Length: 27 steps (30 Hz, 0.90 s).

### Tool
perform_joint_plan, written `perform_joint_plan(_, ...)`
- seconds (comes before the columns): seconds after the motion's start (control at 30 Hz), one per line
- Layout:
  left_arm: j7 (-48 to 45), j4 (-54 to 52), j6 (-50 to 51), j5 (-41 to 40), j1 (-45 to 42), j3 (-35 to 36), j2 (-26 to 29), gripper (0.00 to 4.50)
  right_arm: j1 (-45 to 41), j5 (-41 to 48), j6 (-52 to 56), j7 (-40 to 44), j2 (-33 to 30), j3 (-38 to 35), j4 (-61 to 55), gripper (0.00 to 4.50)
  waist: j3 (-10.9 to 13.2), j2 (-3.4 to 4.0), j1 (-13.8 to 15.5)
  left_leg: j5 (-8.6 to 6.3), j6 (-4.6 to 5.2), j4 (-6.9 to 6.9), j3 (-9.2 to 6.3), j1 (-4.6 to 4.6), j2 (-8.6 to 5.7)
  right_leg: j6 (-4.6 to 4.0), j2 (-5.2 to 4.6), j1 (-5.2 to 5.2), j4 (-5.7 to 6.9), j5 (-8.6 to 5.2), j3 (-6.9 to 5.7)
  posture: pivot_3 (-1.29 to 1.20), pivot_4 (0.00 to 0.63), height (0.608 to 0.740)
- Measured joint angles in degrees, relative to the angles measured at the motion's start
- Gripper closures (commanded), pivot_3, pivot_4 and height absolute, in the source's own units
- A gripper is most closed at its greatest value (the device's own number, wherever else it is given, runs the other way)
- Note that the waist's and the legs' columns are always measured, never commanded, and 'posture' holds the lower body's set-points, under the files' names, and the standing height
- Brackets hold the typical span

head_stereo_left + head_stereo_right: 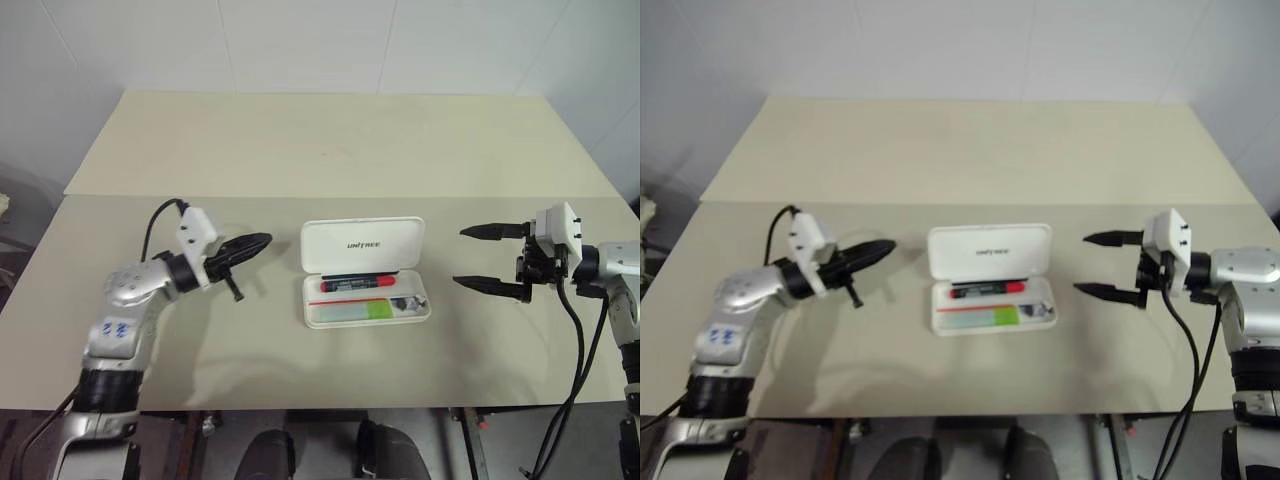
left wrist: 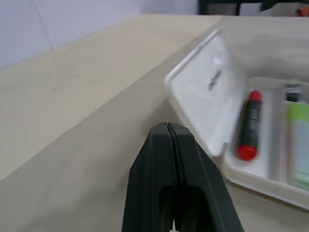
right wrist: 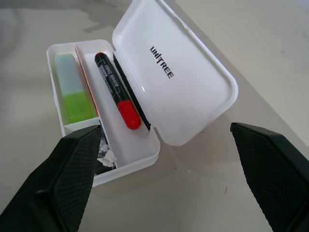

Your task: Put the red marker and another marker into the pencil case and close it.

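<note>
The white pencil case (image 1: 362, 245) lies open at the table's middle, its lid tilted up at the back. Inside, the red marker (image 1: 358, 284) rests along the rear compartment, red cap toward the right. The other marker, a pale mint highlighter with a lime end (image 1: 355, 311), lies in the front compartment. My left gripper (image 1: 262, 240) is shut on nothing, level with and pointing at the lid's left edge, a short gap away. My right gripper (image 1: 459, 257) stands open to the right of the case, its fingers (image 3: 67, 179) pointing toward the case's right end.
A small compartment at the case's right end holds a dark and white scrap (image 1: 408, 303). A seam (image 1: 330, 196) crosses the table behind the case. A black cable (image 1: 577, 330) hangs from my right wrist past the front edge.
</note>
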Motion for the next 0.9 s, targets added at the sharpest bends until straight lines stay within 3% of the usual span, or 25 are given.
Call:
perform_joint_plan(0.23, 3.85, 10.53, -0.22, 4.39, -8.38, -4.22, -5.00, 4.47, 1.36, 0.02, 0.97, -1.00, 0.29, -0.20, -1.76, 0.00, 0.00, -0.01, -0.19, 0.00, 0.00, -0.04, 0.03, -0.01, 0.00, 0.02, 0.01, -0.02, -0.03, 0.01, -0.05, 0.00, 0.150, 0.740)
perform_joint_plan(0.43, -1.97, 8.23, -1.93, 1.82, -8.77, -4.99, -6.88, 4.47, 2.89, 0.09, 1.12, -1.74, 0.30, -0.31, -3.25, 0.00, 0.01, -0.04, -0.05, 0.00, 0.00, -0.05, -0.01, -0.08, 0.00, 0.02, 0.00, -0.02, -0.09, 0.01, -0.10, 0.00, 0.150, 0.740)
perform_joint_plan(0.9, -16.13, -0.16, -4.69, -0.43, -5.59, -7.60, -2.58, 4.47, 4.34, 0.93, 2.92, -2.58, 0.29, -1.02, -4.76, 0.00, 0.01, -0.04, -0.05, 0.04, 0.04, 0.04, 0.01, -0.04, 0.00, 0.04, 0.00, 0.02, -0.09, 0.02, -0.03, 0.00, 0.150, 0.740)
